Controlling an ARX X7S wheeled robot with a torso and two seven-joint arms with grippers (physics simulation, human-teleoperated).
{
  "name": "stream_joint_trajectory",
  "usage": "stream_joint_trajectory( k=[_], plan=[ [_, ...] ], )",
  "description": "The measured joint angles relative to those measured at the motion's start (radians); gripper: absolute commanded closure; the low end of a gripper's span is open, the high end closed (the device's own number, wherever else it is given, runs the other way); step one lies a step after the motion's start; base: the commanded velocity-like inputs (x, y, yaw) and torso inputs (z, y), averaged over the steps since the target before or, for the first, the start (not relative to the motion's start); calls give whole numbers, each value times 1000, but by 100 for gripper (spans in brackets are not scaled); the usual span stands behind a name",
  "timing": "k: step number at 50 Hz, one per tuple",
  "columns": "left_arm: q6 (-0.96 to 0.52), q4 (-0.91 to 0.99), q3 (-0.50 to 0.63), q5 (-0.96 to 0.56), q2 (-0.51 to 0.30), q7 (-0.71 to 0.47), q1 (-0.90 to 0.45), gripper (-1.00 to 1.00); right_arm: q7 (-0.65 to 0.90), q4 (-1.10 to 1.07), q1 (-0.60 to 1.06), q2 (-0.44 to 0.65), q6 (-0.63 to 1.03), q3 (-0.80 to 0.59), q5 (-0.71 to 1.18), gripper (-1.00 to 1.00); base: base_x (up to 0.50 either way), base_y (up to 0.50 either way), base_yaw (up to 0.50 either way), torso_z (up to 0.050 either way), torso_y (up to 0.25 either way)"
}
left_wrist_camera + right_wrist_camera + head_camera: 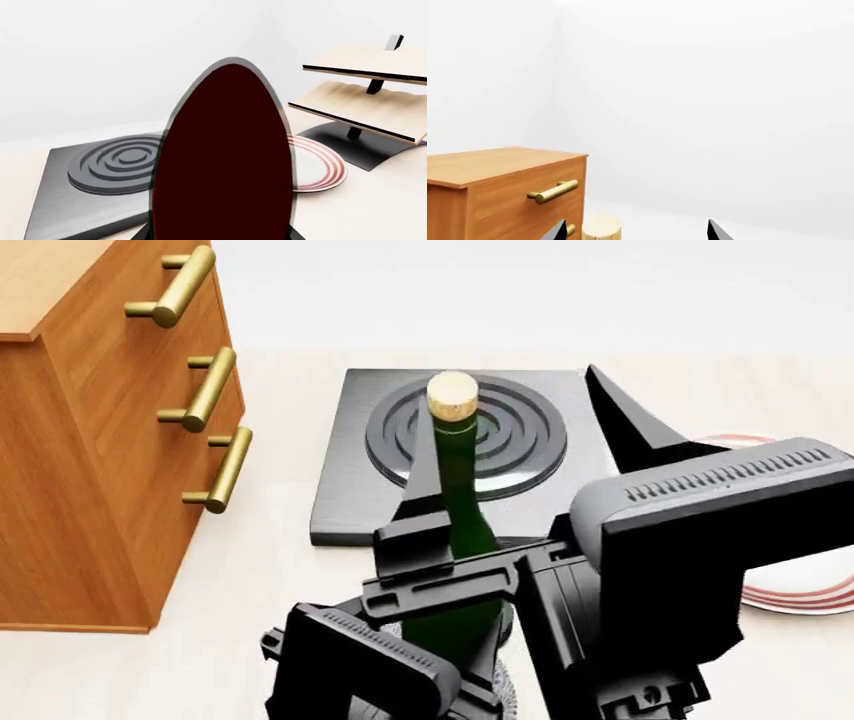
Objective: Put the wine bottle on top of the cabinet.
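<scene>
The wine bottle [461,495] stands upright in the middle of the head view, its tan cork [451,395] uppermost. In the left wrist view its dark body [223,160] fills the centre, and my left gripper [220,236] is shut on it with a jaw pressed to each side. My right gripper [514,430] is open, its fingers spread wide to either side of the cork [602,229] without touching it. The cabinet [94,490] stands to the left with brass bar handles; its lighter top [494,164] is bare.
A black square slab [350,502] with raised concentric rings lies behind the bottle. A white plate with red rings [801,600] sits to the right. A rack of pale slanted boards [367,95] on a black foot stands beyond the plate.
</scene>
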Motion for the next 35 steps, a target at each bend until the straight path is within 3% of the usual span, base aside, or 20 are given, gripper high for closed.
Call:
stream_joint_trajectory(
  k=[12, 24, 35],
  plan=[
    [-4, 13, -7, -12, -22, -14, -7, 100, 49, -137, -121, 20, -24, 61, 49, -100, 0, 0, 0, 0, 0],
    [-49, 95, -29, -40, -70, -48, -22, 100, 85, -185, -398, 53, -243, 102, 12, -100, 0, 0, 0, 1, 1],
    [-135, 214, -67, -81, -120, -99, -72, 100, 63, -99, -577, 41, -393, 64, -139, -100, 0, 0, 0, 0, 1]
  ],
)
